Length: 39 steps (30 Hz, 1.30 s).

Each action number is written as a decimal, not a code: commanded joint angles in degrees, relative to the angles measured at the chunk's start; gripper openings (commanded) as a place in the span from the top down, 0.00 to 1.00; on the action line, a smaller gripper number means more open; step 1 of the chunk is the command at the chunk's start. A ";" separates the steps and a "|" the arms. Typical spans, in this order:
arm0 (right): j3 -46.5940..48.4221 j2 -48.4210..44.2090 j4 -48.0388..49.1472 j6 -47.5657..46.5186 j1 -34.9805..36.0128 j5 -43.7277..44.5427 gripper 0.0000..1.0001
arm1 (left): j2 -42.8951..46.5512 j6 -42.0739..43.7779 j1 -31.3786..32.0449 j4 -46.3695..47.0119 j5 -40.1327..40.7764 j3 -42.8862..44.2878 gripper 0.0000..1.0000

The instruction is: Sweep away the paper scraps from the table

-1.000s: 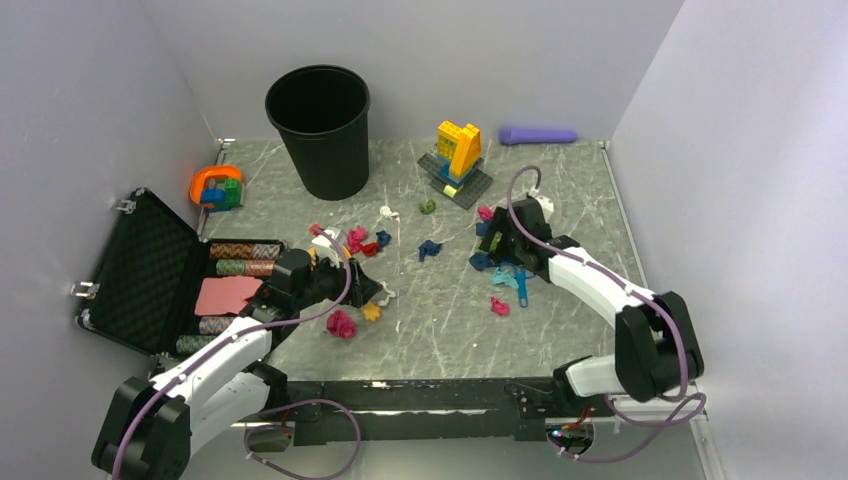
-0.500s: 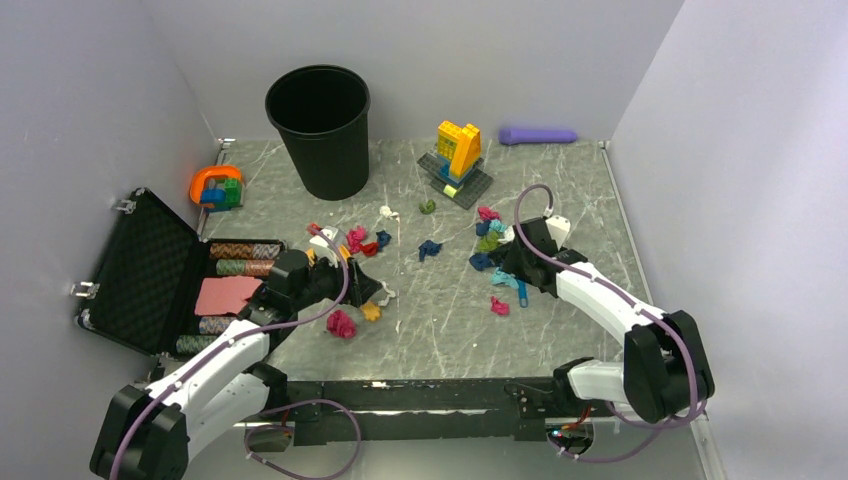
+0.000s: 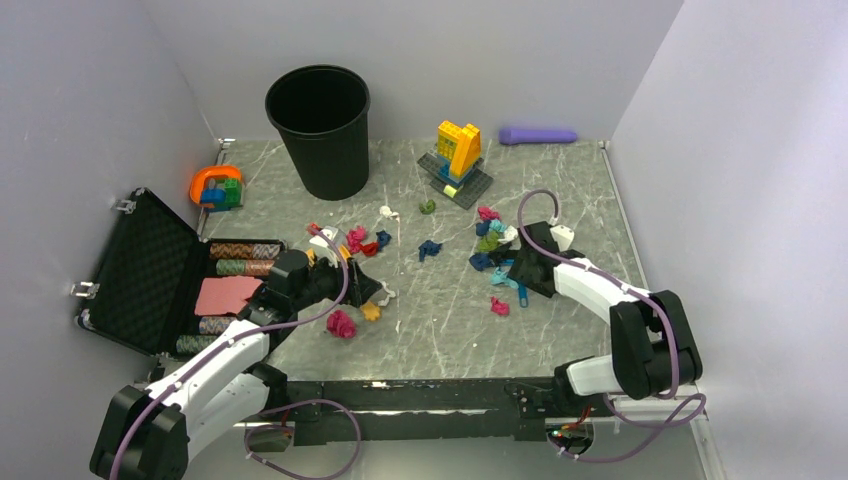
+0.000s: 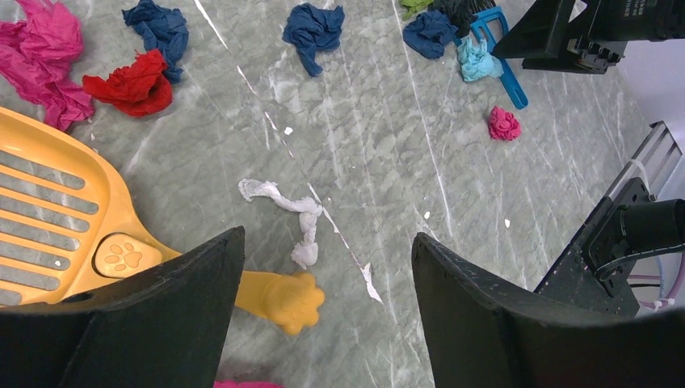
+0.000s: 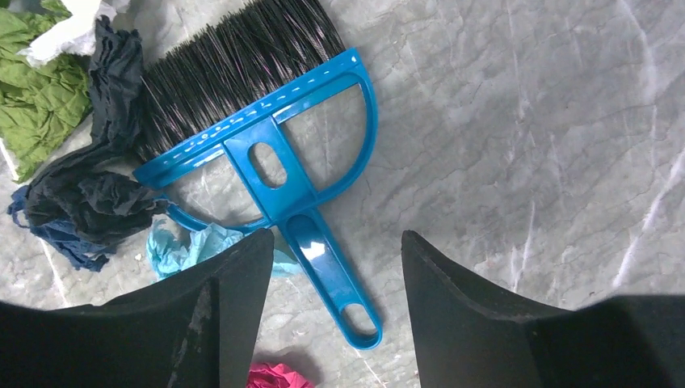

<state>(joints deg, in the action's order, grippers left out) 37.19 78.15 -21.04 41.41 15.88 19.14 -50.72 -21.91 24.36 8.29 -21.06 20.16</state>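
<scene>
Paper scraps lie scattered over the grey-green table: a magenta one, a navy one, and a mixed cluster. My left gripper is open and empty. In the left wrist view it hovers over the paw-shaped handle end of the orange scoop, with a white scrap just ahead. My right gripper is open. In the right wrist view it straddles the handle of a blue brush lying flat. Green, dark and teal scraps lie by the bristles.
A black bin stands at the back left. A yellow-and-blue brick build and a purple cylinder are at the back. An open black case lies at the left, with an orange-and-blue toy behind it. Pale walls surround the table.
My right gripper has drawn back to the right and toward the near edge, uncovering the scrap cluster it stood over. The left arm has barely moved.
</scene>
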 commanded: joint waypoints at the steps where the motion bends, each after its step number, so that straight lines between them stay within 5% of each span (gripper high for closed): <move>1: 0.06 1.19 2.43 0.95 -0.32 -2.03 0.37 | 0.98 0.73 0.25 0.64 0.41 0.93 0.20; 32: 13.20 17.48 3.29 -13.98 -0.16 -2.91 0.46 | -0.72 0.99 0.24 0.63 0.60 1.32 0.19; 39: 11.66 19.31 4.53 -12.67 -0.53 -5.40 0.68 | -0.78 1.08 0.25 0.60 0.67 1.31 0.19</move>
<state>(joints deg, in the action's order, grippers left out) 51.05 95.81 -15.27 28.49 15.73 15.79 -51.64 -21.76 24.36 8.27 -20.91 20.16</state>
